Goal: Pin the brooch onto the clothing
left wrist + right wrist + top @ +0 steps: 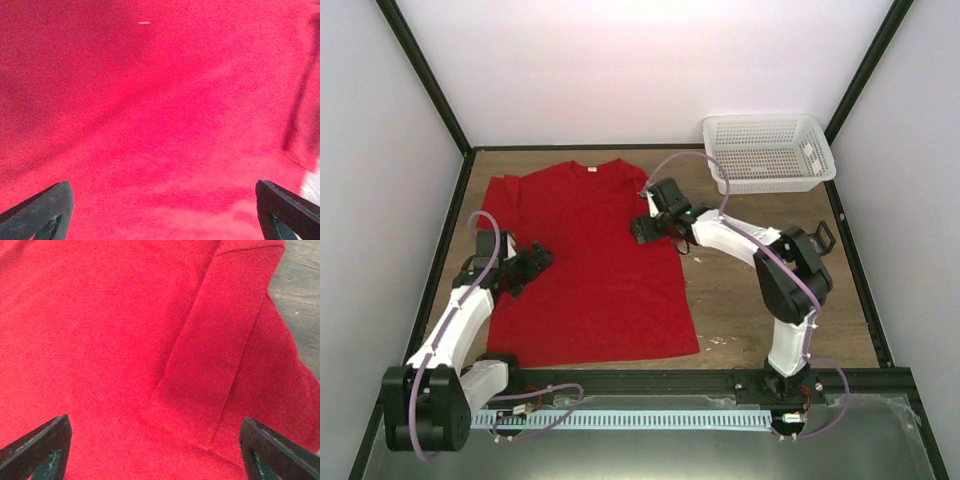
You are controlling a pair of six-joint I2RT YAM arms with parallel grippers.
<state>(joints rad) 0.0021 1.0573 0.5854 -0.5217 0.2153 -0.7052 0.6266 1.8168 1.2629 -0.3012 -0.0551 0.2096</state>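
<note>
Top external: T-shirt on wooden table (white walls).

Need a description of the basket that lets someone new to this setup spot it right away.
Start at the wooden table and look to its far right corner, beyond the red T-shirt spread flat on the left. The basket stands there. It is the only white, rigid, rectangular thing, with mesh sides, and it looks empty.

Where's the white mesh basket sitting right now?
In the top view, the white mesh basket sits at the table's far right corner, beyond the right arm and apart from the red T-shirt.
</note>
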